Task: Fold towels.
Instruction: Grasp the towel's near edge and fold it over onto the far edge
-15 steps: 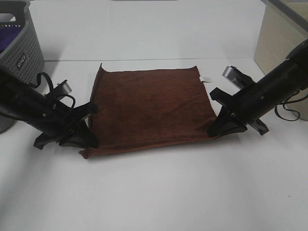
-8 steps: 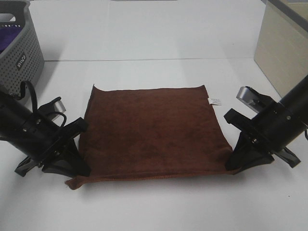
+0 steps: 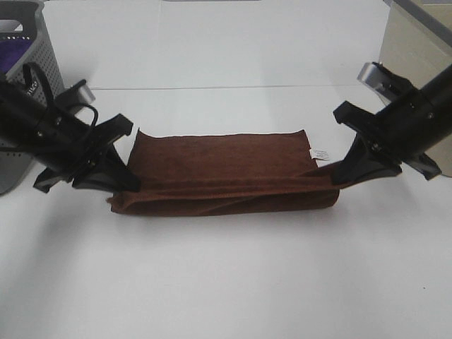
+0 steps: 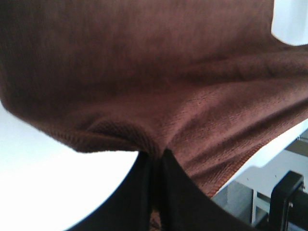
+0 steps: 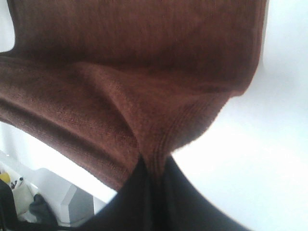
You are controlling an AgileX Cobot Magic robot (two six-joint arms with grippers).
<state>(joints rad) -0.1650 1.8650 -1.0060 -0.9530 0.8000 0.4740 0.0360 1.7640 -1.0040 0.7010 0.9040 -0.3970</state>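
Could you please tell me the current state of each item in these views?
towel, partly folded, near edge lifted over itself, far edge on the table.
left tool, shut on a towel corner.
right tool, shut on the other corner.
basket, upright, holding a purple cloth.

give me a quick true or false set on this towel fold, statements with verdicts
1. The left gripper and the right gripper are each shut on the towel. True.
2. The towel lies flat in one layer. False: its near edge is lifted and doubled over toward the far edge.
3. A white tag sits at the towel's far corner on the right arm's side. True.
4. The grey basket stands on the right arm's side. False: it stands at the far end on the left arm's side.
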